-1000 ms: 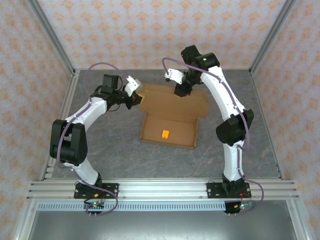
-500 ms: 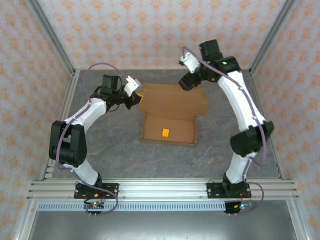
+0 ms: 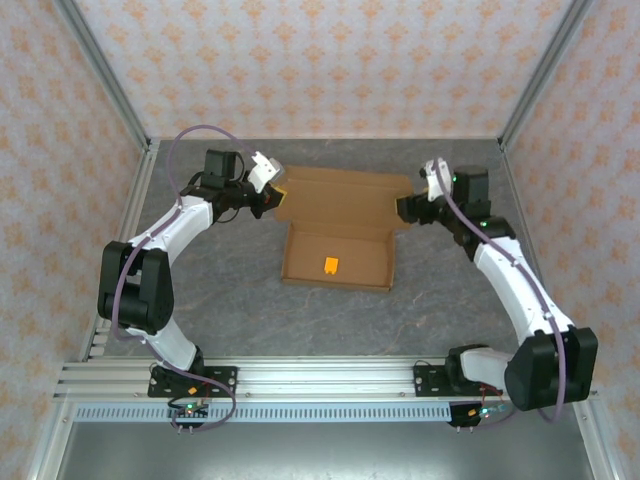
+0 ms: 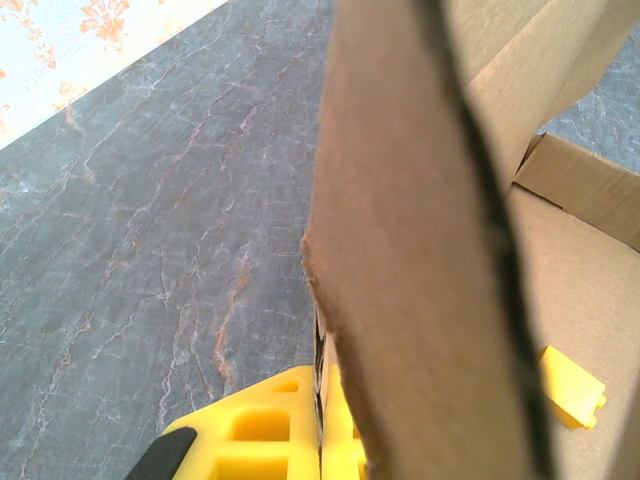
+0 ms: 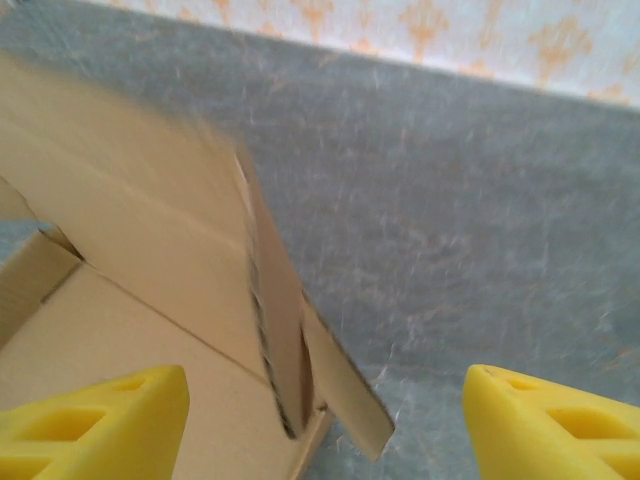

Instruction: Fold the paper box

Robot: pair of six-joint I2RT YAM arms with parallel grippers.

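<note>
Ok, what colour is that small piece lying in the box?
The small piece is orange-yellow; top view.

The brown cardboard paper box (image 3: 350, 208) lies mid-table (image 3: 230, 300): a shallow open tray, lid panel raised at a slant behind.

Probably a lab test booth (aluminium frame (image 3: 102, 70), wallpapered panels (image 3: 300, 60)).
</note>
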